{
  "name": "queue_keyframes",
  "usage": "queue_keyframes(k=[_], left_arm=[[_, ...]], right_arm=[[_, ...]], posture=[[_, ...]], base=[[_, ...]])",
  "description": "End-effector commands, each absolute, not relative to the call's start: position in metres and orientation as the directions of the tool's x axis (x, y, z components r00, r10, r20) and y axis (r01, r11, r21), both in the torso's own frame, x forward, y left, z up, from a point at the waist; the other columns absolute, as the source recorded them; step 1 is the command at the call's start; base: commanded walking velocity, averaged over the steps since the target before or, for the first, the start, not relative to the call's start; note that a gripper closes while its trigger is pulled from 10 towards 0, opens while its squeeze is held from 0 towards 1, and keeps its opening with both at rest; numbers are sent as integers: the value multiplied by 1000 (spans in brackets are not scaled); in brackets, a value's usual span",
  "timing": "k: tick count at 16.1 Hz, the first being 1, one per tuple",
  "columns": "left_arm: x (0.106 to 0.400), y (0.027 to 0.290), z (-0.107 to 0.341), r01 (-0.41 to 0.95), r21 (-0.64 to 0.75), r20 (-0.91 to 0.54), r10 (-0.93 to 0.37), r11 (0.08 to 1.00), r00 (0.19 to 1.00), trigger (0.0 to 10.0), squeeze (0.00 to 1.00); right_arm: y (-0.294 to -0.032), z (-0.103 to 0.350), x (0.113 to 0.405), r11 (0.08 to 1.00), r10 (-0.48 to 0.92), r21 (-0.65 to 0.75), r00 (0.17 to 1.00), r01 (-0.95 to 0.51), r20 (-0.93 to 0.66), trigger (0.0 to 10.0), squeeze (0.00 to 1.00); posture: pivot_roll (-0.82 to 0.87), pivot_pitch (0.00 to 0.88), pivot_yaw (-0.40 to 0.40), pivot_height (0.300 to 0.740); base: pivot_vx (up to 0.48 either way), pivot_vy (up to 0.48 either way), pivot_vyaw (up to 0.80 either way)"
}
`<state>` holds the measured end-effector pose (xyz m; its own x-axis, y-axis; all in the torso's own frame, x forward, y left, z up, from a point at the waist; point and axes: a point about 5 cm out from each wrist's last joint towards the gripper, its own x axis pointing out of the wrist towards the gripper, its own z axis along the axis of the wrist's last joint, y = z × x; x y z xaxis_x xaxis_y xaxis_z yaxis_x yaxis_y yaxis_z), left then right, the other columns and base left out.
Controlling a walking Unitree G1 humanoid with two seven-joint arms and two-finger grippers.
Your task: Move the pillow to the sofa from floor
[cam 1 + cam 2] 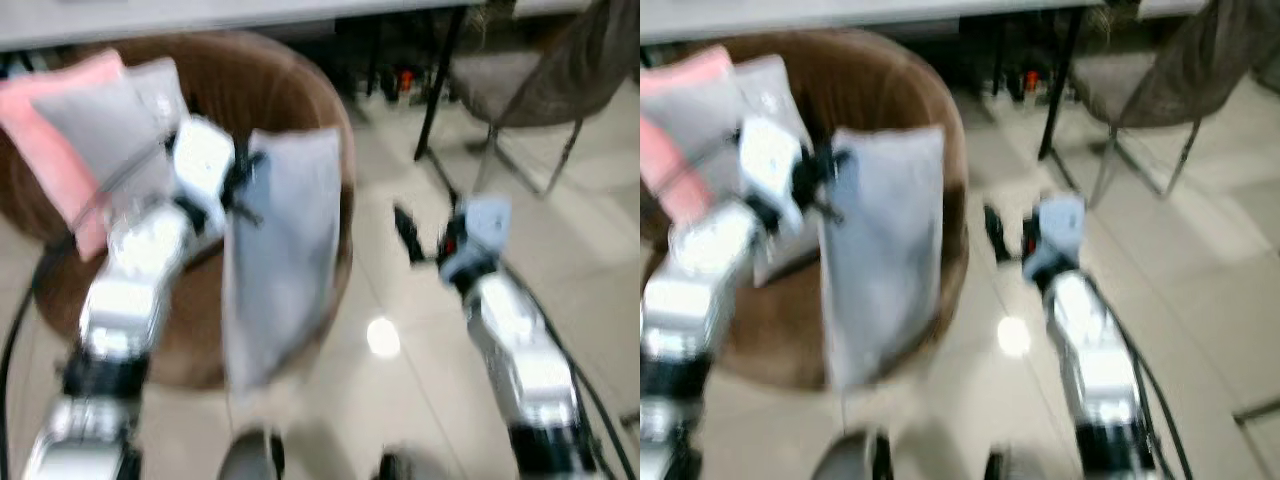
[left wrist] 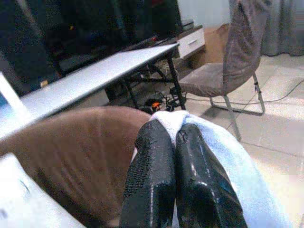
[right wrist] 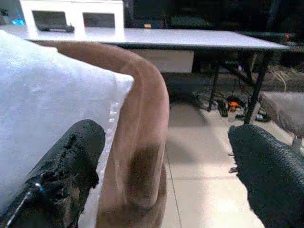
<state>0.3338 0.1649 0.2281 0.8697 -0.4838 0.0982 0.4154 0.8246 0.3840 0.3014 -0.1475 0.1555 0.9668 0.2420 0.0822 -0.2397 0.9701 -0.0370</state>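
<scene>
The brown sofa (image 1: 300,90) is big and round. The pillow (image 1: 285,255) hangs long way down over its front rim, partly above the seat. The left gripper (image 2: 173,142) has its fingers pressed together on the pillow's top corner. The right gripper (image 3: 166,175) is spread wide, just beside it. The pillow looks grey-white, soft and floppy.

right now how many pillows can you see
3. A pale grey-blue pillow hangs from the left hand, shut on its top edge, over the brown round sofa's rim. A pink pillow and a grey pillow lie on the sofa. Others may be hidden.
</scene>
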Motion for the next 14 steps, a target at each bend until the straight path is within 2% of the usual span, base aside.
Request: queue_keyframes(k=[1,2,4,6,8,10,12,14], left_arm=[[337,165,247,447,424,152,-549,787,822,10000,0],[337,165,248,456,431,148,-559,779,816,10000,0],[338,171,244,513,496,79,-625,700,776,10000,0],[339,181,239,526,512,72,-644,679,761,10000,0],[332,182,226,570,493,64,-681,657,729,10000,0],[322,182,197,617,494,-16,-703,612,711,10000,0],[317,195,169,607,499,-89,-660,619,746,10000,0],[316,204,164,574,497,-81,-623,651,778,10000,0]], right_arm=[[-155,160,305,973,231,-41,967,-227,104,10000,0],[-155,161,305,973,231,-44,967,-227,108,10000,0],[-158,163,306,975,223,-48,968,-219,116,10000,0],[-158,161,304,975,222,-51,968,-217,117,10000,0],[-151,160,302,970,240,-64,962,-234,128,10000,0],[-141,156,300,951,307,-71,945,-301,113,10000,0],[-135,152,299,933,357,-80,929,-350,94,10000,0],[-132,150,299,918,392,-102,917,-383,79,10000,0]], posture=[[68,0,10,740],[68,0,10,740],[63,0,17,740],[64,0,20,740],[64,0,22,740],[71,0,16,740],[77,0,7,740],[83,0,-1,740]], base=[[0,0,0],[0,0,0],[0,0,0],[0,0,0],[0,0,0],[0,0,0],[0,0,0],[0,0,0]])
